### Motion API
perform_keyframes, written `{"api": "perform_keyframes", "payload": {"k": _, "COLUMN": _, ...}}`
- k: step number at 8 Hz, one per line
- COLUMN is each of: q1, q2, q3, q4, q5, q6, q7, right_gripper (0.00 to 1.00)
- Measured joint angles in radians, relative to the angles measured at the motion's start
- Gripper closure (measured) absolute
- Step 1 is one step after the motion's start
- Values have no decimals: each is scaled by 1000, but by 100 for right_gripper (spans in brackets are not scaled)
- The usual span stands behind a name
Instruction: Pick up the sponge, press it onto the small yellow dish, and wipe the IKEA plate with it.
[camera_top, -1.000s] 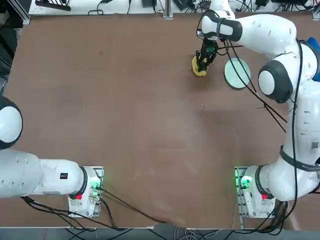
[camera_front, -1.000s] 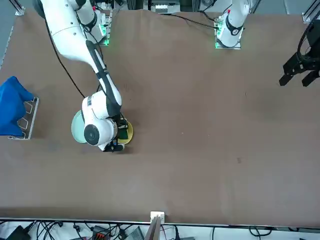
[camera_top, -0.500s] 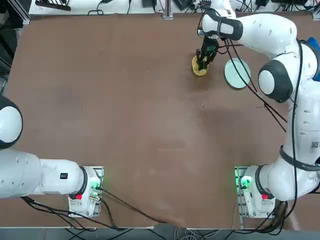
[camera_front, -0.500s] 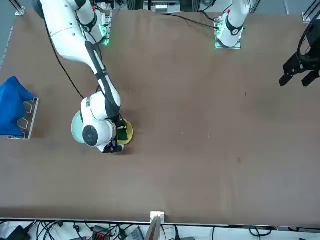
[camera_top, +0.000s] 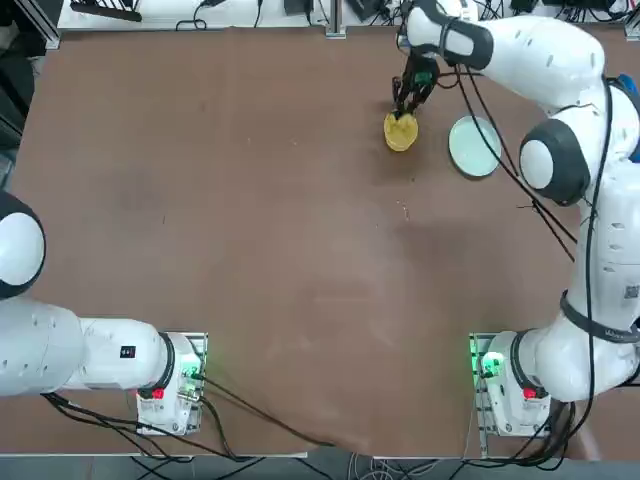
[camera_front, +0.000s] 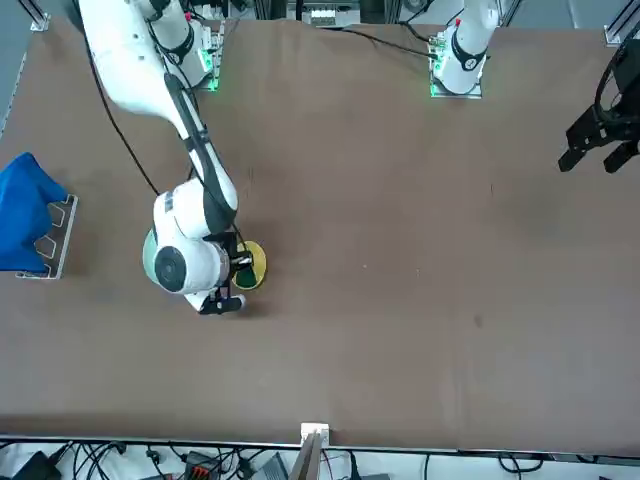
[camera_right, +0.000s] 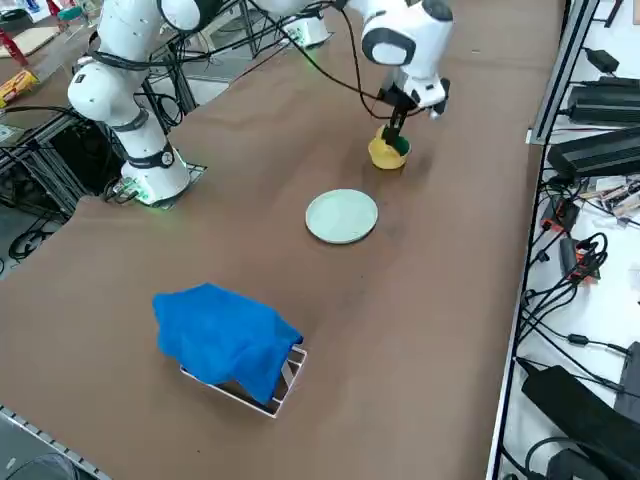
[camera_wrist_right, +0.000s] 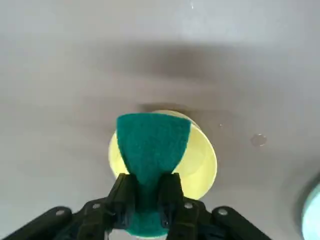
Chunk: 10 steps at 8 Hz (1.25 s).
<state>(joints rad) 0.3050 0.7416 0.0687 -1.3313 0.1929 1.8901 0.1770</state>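
Surface: a brown table (camera_top: 250, 220) is filling the top view, matte, with faint pale scuffs near its centre. Seen from overhead, the working items are sitting toward one o'clock of the tabletop.

The right gripper (camera_wrist_right: 147, 192) is hanging over the dish (camera_wrist_right: 200, 160), fingers (camera_wrist_right: 171, 190) pinched tight on the sponge (camera_wrist_right: 152, 150) — green face showing in the wrist view, squeezed narrow where the jaws are clamping it. In the side view the sponge (camera_right: 399, 146) is showing as a green patch at the dish's (camera_right: 384, 155) rim below the gripper (camera_right: 392, 125); whether it is touching the dish cannot be told. In the top view the gripper (camera_top: 405, 100) is standing just at twelve o'clock of the dish (camera_top: 400, 132).

The plate (camera_top: 474, 146) is lying flat just at three o'clock of the dish in the top view, apart from it. In the side view the plate (camera_right: 342, 216) is sitting nearer the camera than the dish. In the front view the arm is covering most of the plate (camera_front: 148, 262), and the dish (camera_front: 250, 264) is peeking out beside the wrist.

Room: a blue cloth (camera_right: 225, 335) is draped over a small metal stand (camera_right: 285, 385) at the table's right edge — well apart from the plate. Cables (camera_right: 565, 250) and dark equipment (camera_right: 605, 150) are lining the white surface along the table's right-hand edge in the side view. Green lights are glowing on the right arm's base (camera_top: 497, 370).
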Motion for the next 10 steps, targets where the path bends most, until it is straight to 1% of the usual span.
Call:
{"api": "perform_keyframes", "payload": {"k": 2, "q1": -13, "q2": -69, "q3": -2, "q4": 4, "q5": -2, "q6": -60, "q7": 0, "right_gripper": 72}}
{"api": "perform_keyframes", "payload": {"k": 4, "q1": -68, "q2": -128, "q3": -5, "q4": -10, "q5": -6, "q6": -123, "q7": 0, "right_gripper": 72}}
{"api": "perform_keyframes", "payload": {"k": 5, "q1": -104, "q2": -151, "q3": -5, "q4": -39, "q5": -14, "q6": -134, "q7": -9, "right_gripper": 72}}
{"api": "perform_keyframes", "payload": {"k": 8, "q1": -180, "q2": -218, "q3": -6, "q4": -182, "q5": -90, "q6": -117, "q7": -32, "right_gripper": 72}}
{"api": "perform_keyframes", "payload": {"k": 10, "q1": -236, "q2": -275, "q3": -6, "q4": -337, "q5": -118, "q6": -21, "q7": -75, "right_gripper": 72}}
